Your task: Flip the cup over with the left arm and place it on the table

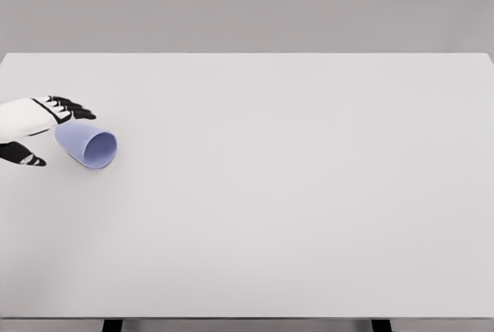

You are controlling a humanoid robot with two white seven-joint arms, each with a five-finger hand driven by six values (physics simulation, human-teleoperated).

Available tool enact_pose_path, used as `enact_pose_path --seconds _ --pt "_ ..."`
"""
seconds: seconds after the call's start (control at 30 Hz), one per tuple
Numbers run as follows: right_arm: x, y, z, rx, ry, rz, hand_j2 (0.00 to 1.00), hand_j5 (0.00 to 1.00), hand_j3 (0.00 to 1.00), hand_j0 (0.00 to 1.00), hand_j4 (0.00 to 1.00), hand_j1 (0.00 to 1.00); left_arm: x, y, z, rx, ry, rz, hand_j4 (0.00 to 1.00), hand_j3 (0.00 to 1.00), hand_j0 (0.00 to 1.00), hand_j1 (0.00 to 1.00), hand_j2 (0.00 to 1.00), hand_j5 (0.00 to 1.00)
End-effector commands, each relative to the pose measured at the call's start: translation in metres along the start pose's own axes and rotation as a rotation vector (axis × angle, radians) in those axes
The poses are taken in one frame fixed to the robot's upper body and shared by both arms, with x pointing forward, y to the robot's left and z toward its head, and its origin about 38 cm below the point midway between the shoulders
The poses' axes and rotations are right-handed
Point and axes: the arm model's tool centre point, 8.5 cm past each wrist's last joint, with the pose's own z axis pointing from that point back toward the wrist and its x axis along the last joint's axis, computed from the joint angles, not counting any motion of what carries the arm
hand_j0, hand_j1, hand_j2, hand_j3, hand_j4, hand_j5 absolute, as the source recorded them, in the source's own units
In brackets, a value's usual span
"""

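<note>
A pale blue cup [91, 147] lies on its side on the white table [293, 193] near the left edge. Its open mouth faces the camera and slightly right, and its base points toward my left hand. My left hand [65, 137] comes in from the left edge and sits at the cup's base. The black fingers [71, 106] are spread just above the cup and the thumb [29, 159] is low and left of it. The hand is open, with no firm hold on the cup visible. The right arm is out of view.
The table's far edge runs along the top against a grey wall [247, 0]. Its near edge is at the bottom, where two dark legs [112, 325] show. Nothing else stands on the tabletop.
</note>
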Motion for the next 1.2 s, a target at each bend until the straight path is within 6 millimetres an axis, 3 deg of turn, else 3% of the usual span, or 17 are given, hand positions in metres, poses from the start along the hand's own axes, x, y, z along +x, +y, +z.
enact_pose_path --seconds 0.0,0.6,0.9,1.17 --pt "0.000 0.000 0.000 0.000 0.000 0.000 1.00 1.00 1.00 1.00 1.00 1.00 -0.001 -0.002 -0.001 -0.018 0.009 -0.025 1.00 1.00 1.00 1.00 1.00 1.00" --pt "0.000 0.000 0.000 0.000 0.000 0.000 1.00 1.00 1.00 1.00 1.00 1.00 0.009 -0.020 -0.042 -0.008 -0.027 -0.010 1.00 1.00 1.00 1.00 1.00 1.00" --pt "0.000 0.000 0.000 0.002 0.000 0.000 1.00 1.00 1.00 1.00 1.00 1.00 0.010 -0.024 -0.053 -0.020 -0.032 -0.013 1.00 1.00 1.00 1.00 1.00 1.00" --pt "0.000 0.000 0.000 0.000 0.000 0.000 1.00 1.00 1.00 1.00 1.00 1.00 0.005 -0.028 -0.051 -0.029 -0.016 -0.003 1.00 1.00 1.00 1.00 1.00 1.00"
